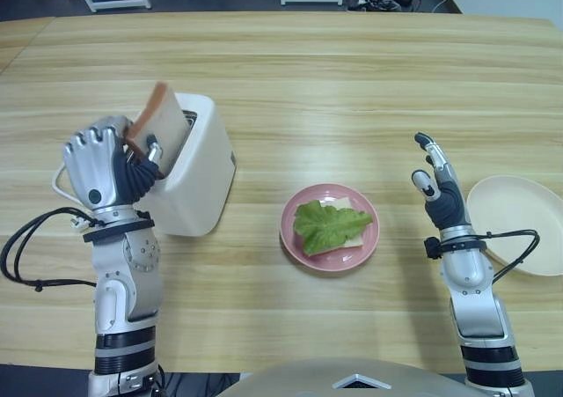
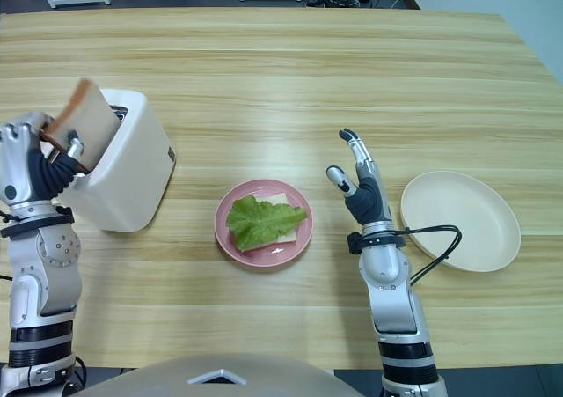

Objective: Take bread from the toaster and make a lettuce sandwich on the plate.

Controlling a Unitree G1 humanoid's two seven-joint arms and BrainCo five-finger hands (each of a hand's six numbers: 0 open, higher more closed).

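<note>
A white toaster [image 1: 195, 181] stands at the table's left. My left hand [image 1: 101, 164] is beside it, fingers curled on a brown-crusted bread slice [image 1: 162, 122] that tilts out over the toaster's top. In the middle sits a pink plate [image 1: 295, 237] carrying one bread slice [image 1: 359, 230] with a green lettuce leaf [image 1: 325, 224] laid on it. My right hand [image 1: 437, 188] is raised to the right of the plate, fingers straight and holding nothing.
A cream bowl [image 1: 519, 221] sits at the right edge, just beyond my right hand, with a black cable [image 1: 519, 238] from my wrist hanging above its rim. A white cord [image 1: 58, 181] trails from the toaster's left side. Bare wooden table stretches behind the plate.
</note>
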